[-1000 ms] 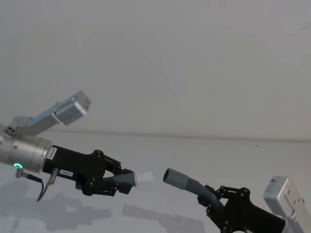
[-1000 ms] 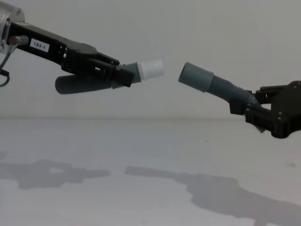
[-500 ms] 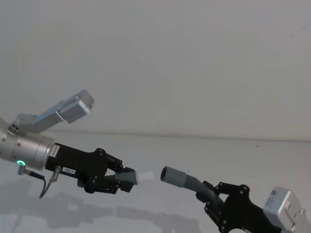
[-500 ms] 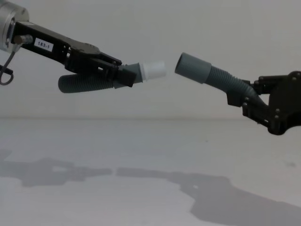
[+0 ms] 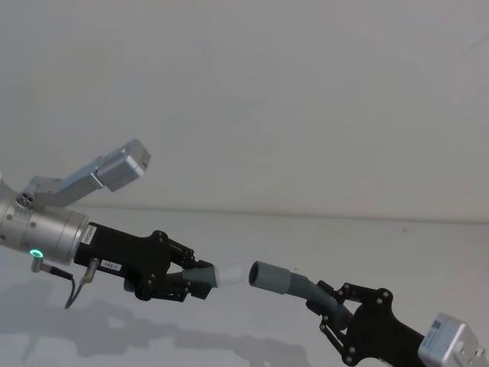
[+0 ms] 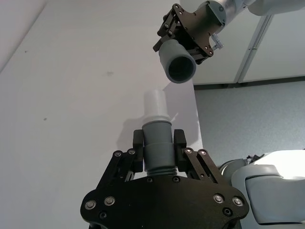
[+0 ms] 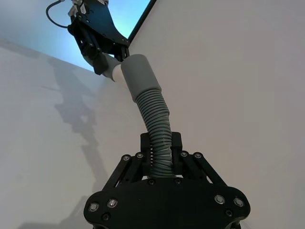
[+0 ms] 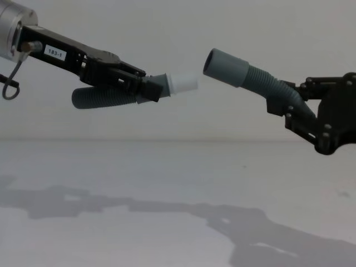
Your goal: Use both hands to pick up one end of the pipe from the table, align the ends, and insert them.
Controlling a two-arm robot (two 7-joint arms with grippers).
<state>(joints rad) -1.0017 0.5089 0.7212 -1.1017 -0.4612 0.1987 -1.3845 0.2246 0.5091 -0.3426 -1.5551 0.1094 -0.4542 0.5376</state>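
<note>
On your left, the left gripper [image 8: 146,87] reached in above the table [image 8: 167,183], its silver wrist carrying a lit green ring [image 5: 34,253] and a white label [image 8: 54,53]. Its fingers [image 6: 138,152] were pinched on the grey collar [image 6: 157,143] of the first hose piece [image 8: 103,97], whose ribbed body hung back beneath the gripper in the chest view. The white tapered tip [image 8: 182,83] stuck out past the fingertips, pointing toward your right. Moving across, you would have found a small gap of open air, and then the smooth wide cuff [image 8: 225,67] of the second hose piece [image 8: 267,86], its open mouth facing the white tip. In the chest view the cuff sat slightly higher than the tip, close by but not touching; in the head view the two ends were nearly level and just beside each other. In the left wrist view the cuff's dark opening [image 6: 182,69] hung beyond the tip and off to one side. Farther to your right, the ribbed hose curved down into the right gripper [image 8: 289,111], whose fingers [image 7: 178,145] were clamped around the ribbed section. Both pieces were held up in the air, well clear of the table.
</note>
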